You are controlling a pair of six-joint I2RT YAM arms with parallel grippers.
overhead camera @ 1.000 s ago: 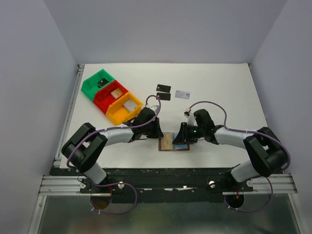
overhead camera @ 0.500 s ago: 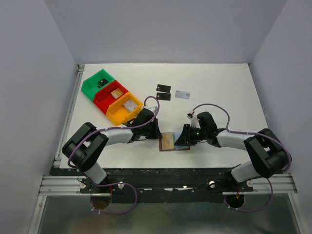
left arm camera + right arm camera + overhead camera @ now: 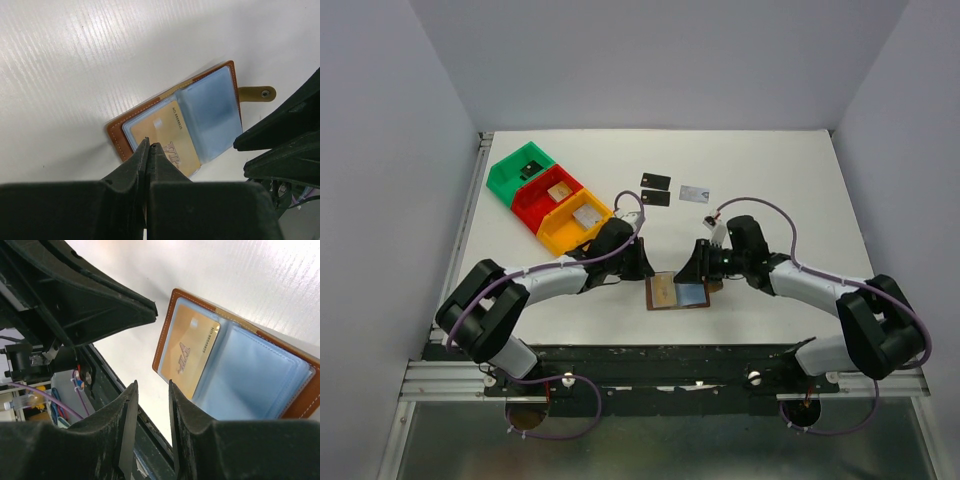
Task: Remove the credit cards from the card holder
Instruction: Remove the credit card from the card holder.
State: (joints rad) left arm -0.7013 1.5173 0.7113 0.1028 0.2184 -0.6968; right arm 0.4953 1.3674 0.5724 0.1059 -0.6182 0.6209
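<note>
The card holder (image 3: 678, 293) lies open near the table's front edge, a brown wallet with grey-blue pockets. One tan-gold credit card (image 3: 663, 293) sits in its left pocket; the right pocket (image 3: 212, 117) looks empty. Two black cards (image 3: 655, 181) and a silver-blue card (image 3: 694, 194) lie on the table further back. My left gripper (image 3: 642, 272) is shut and empty, its tips (image 3: 147, 142) at the wallet's left edge by the gold card (image 3: 170, 135). My right gripper (image 3: 692, 275) is slightly open and empty, hovering (image 3: 152, 385) just off the wallet (image 3: 240, 375) near the gold card (image 3: 192, 352).
Green (image 3: 520, 168), red (image 3: 548, 195) and yellow (image 3: 575, 222) bins stand in a row at the back left, with cards inside. The wallet's closing tab (image 3: 257, 93) sticks out on the right. The table's front edge and metal rail are just in front of the wallet.
My right gripper has drawn back off the wallet's right half, so the grey-blue right pocket now shows. The left gripper has shifted slightly. The wallet stays in place.
</note>
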